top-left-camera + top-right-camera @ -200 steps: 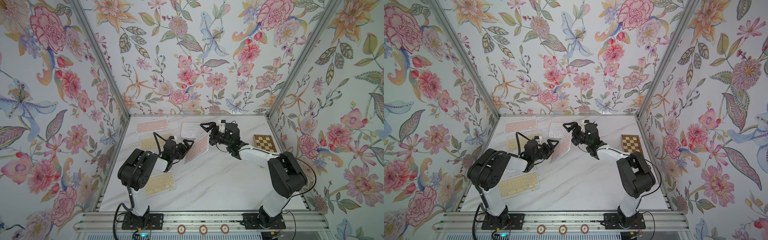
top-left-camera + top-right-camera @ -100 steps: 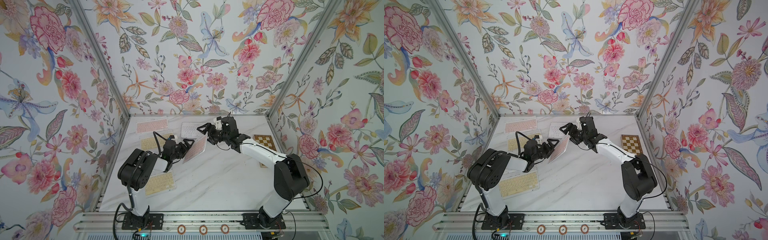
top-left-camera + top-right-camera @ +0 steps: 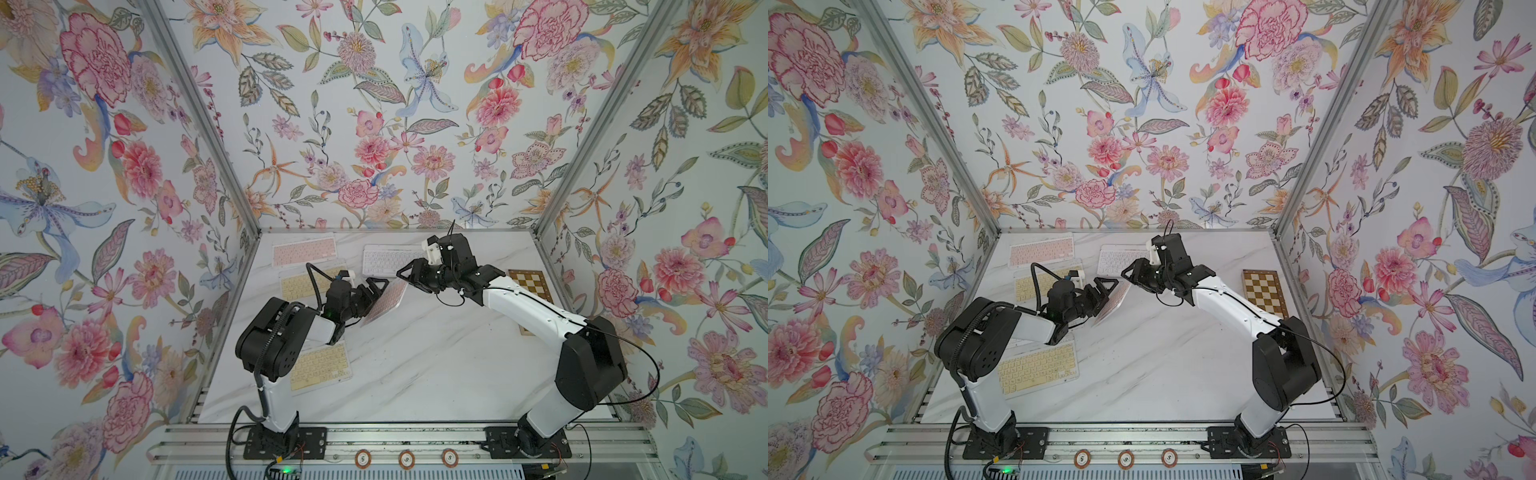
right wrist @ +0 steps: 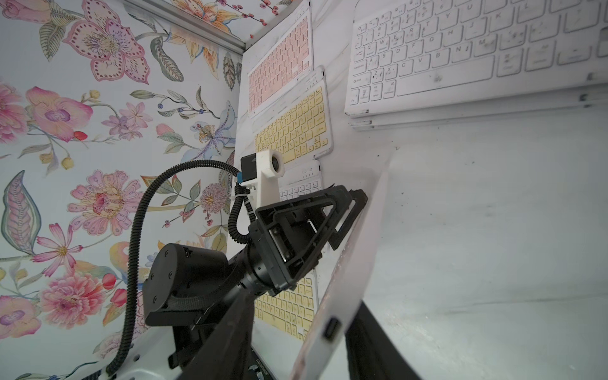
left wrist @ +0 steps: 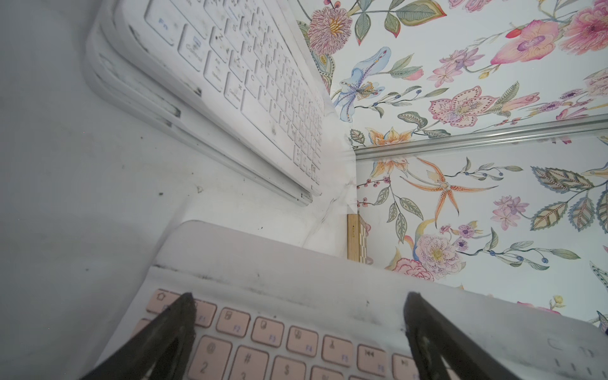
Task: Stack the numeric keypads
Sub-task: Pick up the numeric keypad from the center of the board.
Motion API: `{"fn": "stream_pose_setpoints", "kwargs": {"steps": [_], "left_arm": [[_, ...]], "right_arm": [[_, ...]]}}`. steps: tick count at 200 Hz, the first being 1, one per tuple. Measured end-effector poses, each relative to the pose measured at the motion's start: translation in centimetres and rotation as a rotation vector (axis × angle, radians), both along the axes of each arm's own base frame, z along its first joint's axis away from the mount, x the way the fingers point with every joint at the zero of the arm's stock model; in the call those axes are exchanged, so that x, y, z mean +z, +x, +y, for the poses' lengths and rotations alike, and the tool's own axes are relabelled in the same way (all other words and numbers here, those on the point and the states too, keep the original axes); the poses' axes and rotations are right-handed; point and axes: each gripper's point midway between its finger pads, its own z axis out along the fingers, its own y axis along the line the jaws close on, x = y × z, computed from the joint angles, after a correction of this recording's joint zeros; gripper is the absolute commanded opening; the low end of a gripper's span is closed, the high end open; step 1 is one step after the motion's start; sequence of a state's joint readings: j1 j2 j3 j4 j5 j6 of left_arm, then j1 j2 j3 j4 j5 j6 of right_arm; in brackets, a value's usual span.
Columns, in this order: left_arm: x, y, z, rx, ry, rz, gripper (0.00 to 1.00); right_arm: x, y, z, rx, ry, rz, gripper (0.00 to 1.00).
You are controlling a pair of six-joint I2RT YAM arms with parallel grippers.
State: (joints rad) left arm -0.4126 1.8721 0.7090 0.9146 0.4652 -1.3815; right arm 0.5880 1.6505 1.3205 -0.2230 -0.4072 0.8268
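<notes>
Over mid-table, the left gripper point(image 3: 380, 291) stood wide open at a thin white-framed pink-keyed keypad point(image 3: 386, 301); the right gripper point(image 3: 403, 277) straddled it, grip unclear, the handover seemingly needing closure.

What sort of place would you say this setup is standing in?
Probably a robot test or data-collection booth, not a home: a marble-look tabletop boxed in by floral wallpaper panels on aluminium posts, with a left arm and a right arm bolted to a metal rail in front.

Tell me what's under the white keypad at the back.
Under the white keypad lie at least two more keypads; only their white edges show, their key colours are covered.
</notes>
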Motion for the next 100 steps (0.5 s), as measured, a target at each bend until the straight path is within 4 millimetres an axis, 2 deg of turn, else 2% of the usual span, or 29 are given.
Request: {"fn": "stream_pose_setpoints", "kwargs": {"steps": [24, 38, 54, 74, 100], "left_arm": [[0.0, 0.0, 0.1, 0.001, 0.001, 0.002, 0.99], [-0.1, 0.1, 0.3, 0.004, 0.008, 0.008, 0.99], [0.1, 0.3, 0.7, 0.008, 0.021, 0.013, 0.99], [1.7, 1.1, 1.3, 0.015, 0.031, -0.01, 0.99], [5.0, 2.3, 1.5, 0.007, 0.034, -0.074, 0.99]], "right_arm": [[-0.8, -0.1, -0.6, 0.007, -0.058, -0.017, 0.35], [-1.1, -0.2, -1.0, 0.014, -0.085, -0.022, 0.25], [-1.4, -0.1, -1.6, 0.017, -0.106, -0.028, 0.2], [-1.3, 0.2, -2.5, 0.023, -0.127, -0.047, 0.14], [-1.0, 0.9, -3.6, 0.027, -0.129, -0.066, 0.1]]}}
